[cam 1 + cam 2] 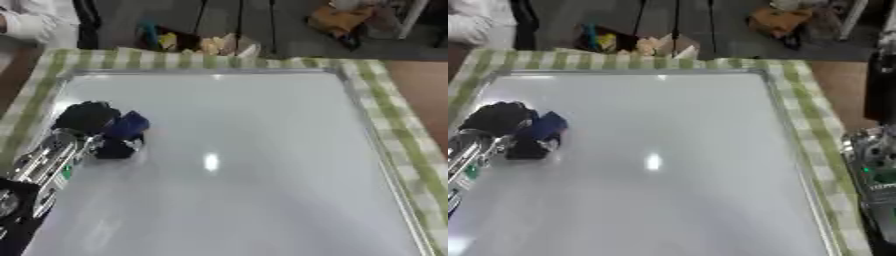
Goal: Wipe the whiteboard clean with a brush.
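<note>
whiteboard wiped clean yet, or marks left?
Looks clean: the whiteboard shows no visible marks, only glare. The left hand holds the blue brush on its left side; anything under them is hidden.

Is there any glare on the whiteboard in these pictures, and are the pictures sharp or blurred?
Left eye view: a small bright glare spot near the middle of the whiteboard; the left hand and the blue brush look soft and blurred. Right eye view: the same glare spot, the same softness, and the right arm at the right edge is blurred too.
</note>
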`<state>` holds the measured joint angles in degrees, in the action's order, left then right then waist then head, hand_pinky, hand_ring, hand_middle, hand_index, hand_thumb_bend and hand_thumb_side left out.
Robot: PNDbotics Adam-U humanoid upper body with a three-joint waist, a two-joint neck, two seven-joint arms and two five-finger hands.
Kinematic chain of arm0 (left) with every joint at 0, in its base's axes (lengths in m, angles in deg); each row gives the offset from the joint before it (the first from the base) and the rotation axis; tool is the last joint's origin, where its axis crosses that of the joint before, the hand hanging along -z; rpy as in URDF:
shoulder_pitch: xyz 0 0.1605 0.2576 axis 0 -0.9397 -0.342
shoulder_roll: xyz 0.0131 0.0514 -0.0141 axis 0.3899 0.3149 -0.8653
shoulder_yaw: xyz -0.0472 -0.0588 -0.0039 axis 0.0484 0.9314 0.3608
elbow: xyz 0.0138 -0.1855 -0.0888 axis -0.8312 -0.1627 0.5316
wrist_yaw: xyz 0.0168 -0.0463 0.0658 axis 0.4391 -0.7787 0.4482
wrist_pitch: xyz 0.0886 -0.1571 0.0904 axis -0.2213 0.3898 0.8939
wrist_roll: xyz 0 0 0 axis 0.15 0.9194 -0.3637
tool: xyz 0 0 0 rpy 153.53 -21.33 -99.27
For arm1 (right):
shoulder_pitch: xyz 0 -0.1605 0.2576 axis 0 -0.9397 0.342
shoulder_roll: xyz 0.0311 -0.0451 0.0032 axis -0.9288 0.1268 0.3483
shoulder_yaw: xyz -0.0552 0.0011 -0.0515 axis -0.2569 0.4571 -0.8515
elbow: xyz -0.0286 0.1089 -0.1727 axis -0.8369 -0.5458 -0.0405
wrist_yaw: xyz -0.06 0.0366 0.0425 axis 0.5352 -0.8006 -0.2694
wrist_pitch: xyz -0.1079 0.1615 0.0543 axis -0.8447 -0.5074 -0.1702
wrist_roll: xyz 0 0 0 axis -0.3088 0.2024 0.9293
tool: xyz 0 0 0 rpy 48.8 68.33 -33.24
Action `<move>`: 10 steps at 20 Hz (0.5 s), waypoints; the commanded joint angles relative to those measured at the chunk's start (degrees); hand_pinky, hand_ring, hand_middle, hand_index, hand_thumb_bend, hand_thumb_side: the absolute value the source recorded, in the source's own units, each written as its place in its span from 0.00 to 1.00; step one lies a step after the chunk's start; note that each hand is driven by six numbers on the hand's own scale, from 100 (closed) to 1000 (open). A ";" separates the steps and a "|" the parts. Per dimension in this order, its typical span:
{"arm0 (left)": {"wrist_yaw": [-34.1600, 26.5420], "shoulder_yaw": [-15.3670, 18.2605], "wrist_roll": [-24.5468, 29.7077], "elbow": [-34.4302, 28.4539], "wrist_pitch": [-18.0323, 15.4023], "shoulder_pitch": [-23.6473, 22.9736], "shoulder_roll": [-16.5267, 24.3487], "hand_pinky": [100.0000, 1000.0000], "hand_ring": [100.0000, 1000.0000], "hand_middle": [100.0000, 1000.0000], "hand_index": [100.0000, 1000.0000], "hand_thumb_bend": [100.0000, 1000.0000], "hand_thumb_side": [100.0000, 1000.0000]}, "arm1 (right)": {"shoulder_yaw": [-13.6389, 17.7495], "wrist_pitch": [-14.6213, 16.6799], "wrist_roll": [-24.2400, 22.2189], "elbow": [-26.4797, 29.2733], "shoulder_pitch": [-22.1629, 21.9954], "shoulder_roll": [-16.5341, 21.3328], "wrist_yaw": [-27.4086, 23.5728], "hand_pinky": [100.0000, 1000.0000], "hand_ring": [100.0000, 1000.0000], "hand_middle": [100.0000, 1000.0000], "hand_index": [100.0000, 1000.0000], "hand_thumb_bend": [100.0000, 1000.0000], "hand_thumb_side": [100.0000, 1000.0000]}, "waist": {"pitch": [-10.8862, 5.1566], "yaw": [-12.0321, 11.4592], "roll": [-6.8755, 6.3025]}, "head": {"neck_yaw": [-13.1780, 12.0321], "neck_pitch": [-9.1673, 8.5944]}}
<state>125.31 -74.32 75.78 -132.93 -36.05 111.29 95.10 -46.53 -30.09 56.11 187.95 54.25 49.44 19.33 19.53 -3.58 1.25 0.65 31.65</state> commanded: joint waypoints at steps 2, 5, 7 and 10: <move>1.15 1.15 -0.61 3.37 0.62 -0.51 0.69 0.02 0.34 0.40 0.68 0.01 0.79 | 0.12 0.15 0.02 0.73 0.62 0.71 -0.35 0.80 0.87 0.69 0.81 0.00 1.00 | -0.75 -0.11 0.24 | 0.08 -0.51; 1.55 1.96 -1.05 3.99 1.21 -0.50 0.79 0.03 0.34 0.40 0.68 0.01 0.79 | 0.12 0.16 0.01 0.73 0.63 0.72 -0.37 0.80 0.87 0.69 0.81 0.00 1.00 | -0.77 -0.17 0.31 | 0.07 -0.52; 1.91 2.48 -1.32 4.62 1.63 -0.55 0.94 0.02 0.34 0.40 0.68 0.00 0.79 | 0.13 0.17 0.02 0.73 0.62 0.73 -0.37 0.80 0.87 0.69 0.81 0.00 1.00 | -0.78 -0.16 0.34 | 0.12 -0.57; 2.18 3.50 -1.87 5.56 2.48 -0.64 0.95 0.02 0.33 0.40 0.68 0.00 0.78 | 0.14 0.16 0.01 0.73 0.62 0.74 -0.39 0.80 0.87 0.69 0.81 0.00 1.00 | -0.77 -0.21 0.41 | 0.16 -0.58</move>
<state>126.61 -71.33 73.68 -130.11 -34.05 111.42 94.87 -46.53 -30.08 56.10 187.95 54.25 49.44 19.32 19.51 -3.61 1.47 0.67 31.63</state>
